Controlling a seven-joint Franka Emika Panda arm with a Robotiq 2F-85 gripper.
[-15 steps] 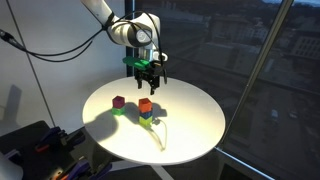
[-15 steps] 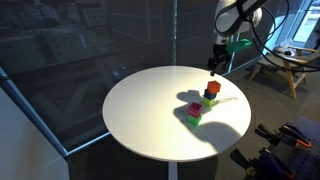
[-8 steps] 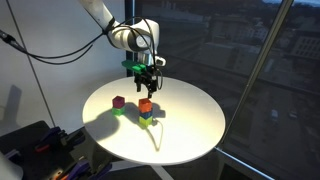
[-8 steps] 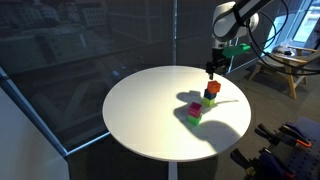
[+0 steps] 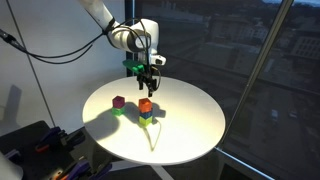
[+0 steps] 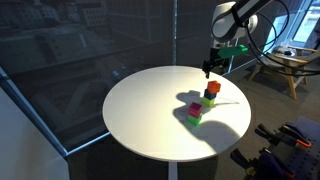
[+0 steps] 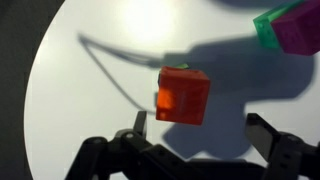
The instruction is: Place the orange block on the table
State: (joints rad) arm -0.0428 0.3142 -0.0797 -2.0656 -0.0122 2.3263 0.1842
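Note:
The orange block (image 5: 145, 104) sits on top of a small stack of cubes on the round white table (image 5: 190, 125). It also shows in an exterior view (image 6: 211, 89) and in the wrist view (image 7: 183, 94). My gripper (image 5: 148, 78) hangs open and empty a little above the block, apart from it; it also shows in an exterior view (image 6: 211, 68). In the wrist view the two fingers (image 7: 200, 128) stand wide apart with the block just beyond them. The cubes under the orange block are mostly hidden in the wrist view only.
A magenta cube (image 5: 118, 101) rests on a green cube (image 5: 118, 110) beside the stack, and shows at the wrist view's top right (image 7: 300, 25). A thin cable shadow crosses the tabletop (image 7: 105, 65). A dark glass wall stands behind the table.
My gripper has shifted only slightly above the stack and stays open. The orange block has not moved.

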